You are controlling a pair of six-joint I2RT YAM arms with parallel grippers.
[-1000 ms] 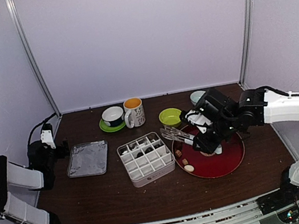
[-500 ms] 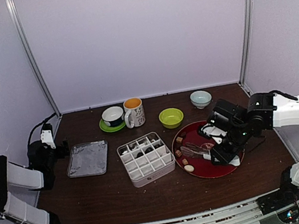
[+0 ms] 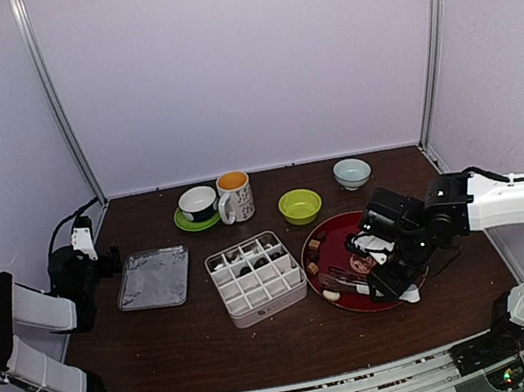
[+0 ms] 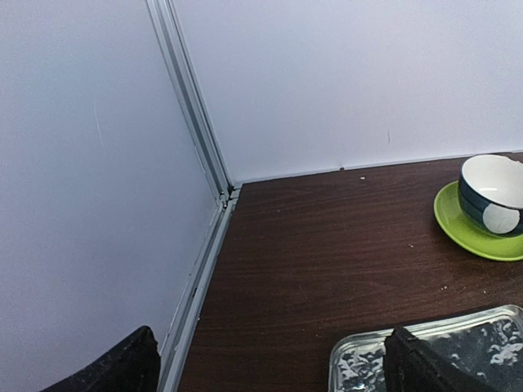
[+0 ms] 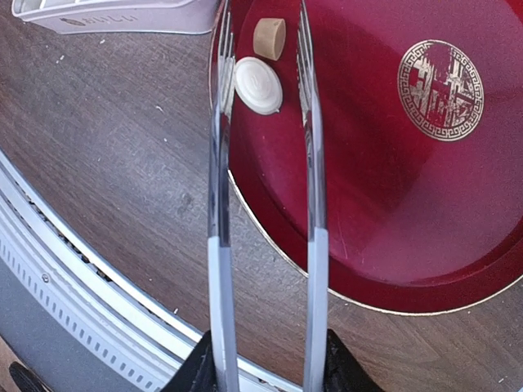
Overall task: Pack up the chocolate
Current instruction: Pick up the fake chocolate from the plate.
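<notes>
My right gripper [image 3: 389, 273] [image 5: 265, 369] is shut on the handles of metal tongs [image 5: 310, 163], whose arms stand apart over the near-left part of the red plate [image 3: 414, 283] [image 5: 392, 212]. A round cream-white chocolate [image 5: 258, 85] [image 3: 331, 294] lies between the tong arms, against the left one. A tan chocolate [image 5: 270, 37] lies just beyond it between the tips. More brown chocolates [image 3: 313, 246] sit on the plate's left side. The white divided box [image 3: 256, 278] [image 5: 106, 16] holds a few dark pieces. My left gripper [image 3: 101, 260] [image 4: 270, 377] is open and empty at the far left.
A foil tray [image 3: 155, 278] [image 4: 441, 359] lies left of the box. At the back stand a cup on a green saucer [image 3: 199, 204] [image 4: 490, 196], a mug [image 3: 235, 196], a green bowl [image 3: 299, 206] and a pale bowl [image 3: 351, 172]. The table's front rail [image 5: 82, 269] is close.
My right arm has pulled back right and toward the front, bringing the tongs from near the box's right edge to the plate's near-left part. The left arm has not moved.
</notes>
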